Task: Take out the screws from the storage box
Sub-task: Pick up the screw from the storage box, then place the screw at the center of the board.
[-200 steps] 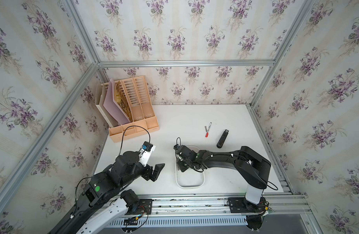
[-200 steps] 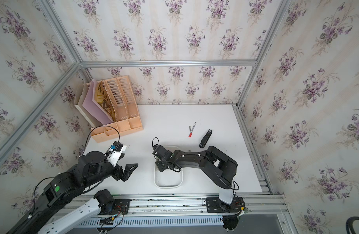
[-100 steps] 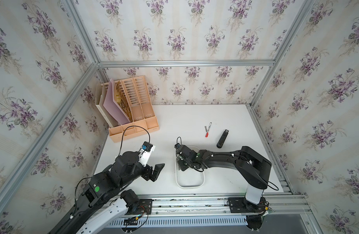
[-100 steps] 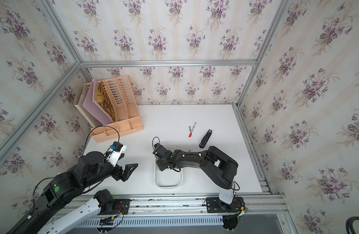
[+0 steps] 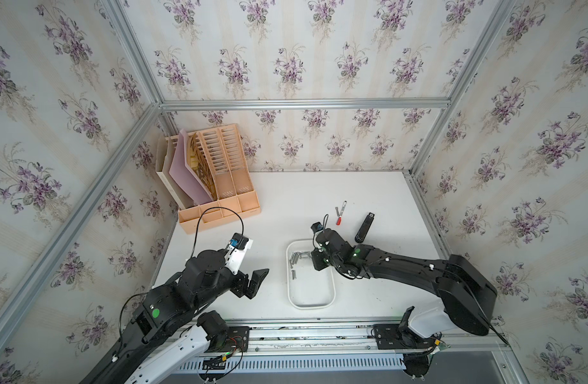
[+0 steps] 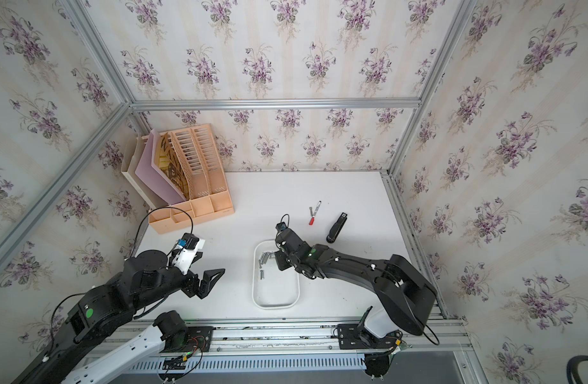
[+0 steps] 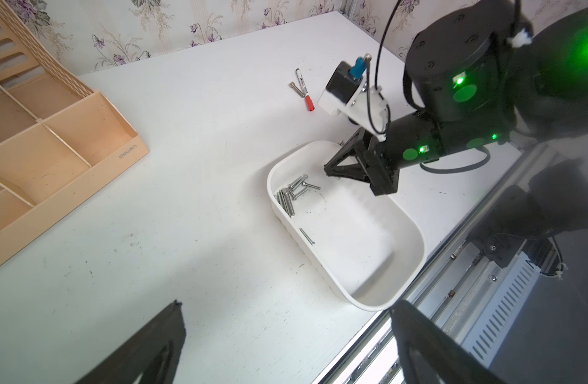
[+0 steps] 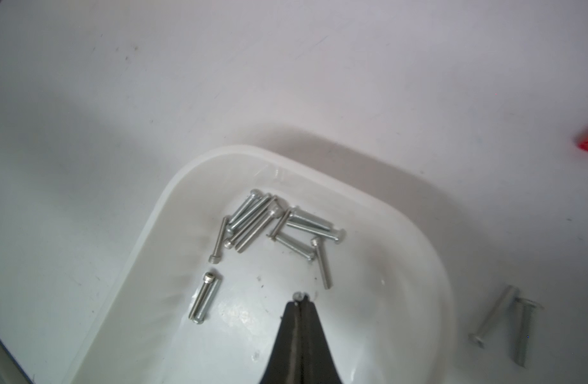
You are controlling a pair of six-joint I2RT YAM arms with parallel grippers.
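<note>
The white storage box (image 5: 310,305) (image 6: 274,306) lies at the table's front middle. Several silver screws (image 5: 297,257) (image 7: 291,196) (image 8: 272,222) lie bunched at its far end, and two screws lie nearer. My right gripper (image 5: 315,262) (image 7: 329,169) (image 8: 299,299) reaches down into that end and is shut, with a small screw head (image 8: 297,295) showing at its tips. Two screws (image 8: 495,311) lie on the table just outside the box, and another screw (image 5: 336,211) lies by the marker. My left gripper (image 5: 256,283) (image 7: 287,304) hangs open and empty left of the box.
A peach file organizer (image 5: 219,199) stands at the back left. A red-and-white marker (image 5: 341,212) and a black stapler-like bar (image 5: 365,227) lie behind the box. The metal rail (image 5: 319,327) runs along the front edge.
The right gripper's jaws have closed the last bit inside the box. The right arm has visibly shifted.
</note>
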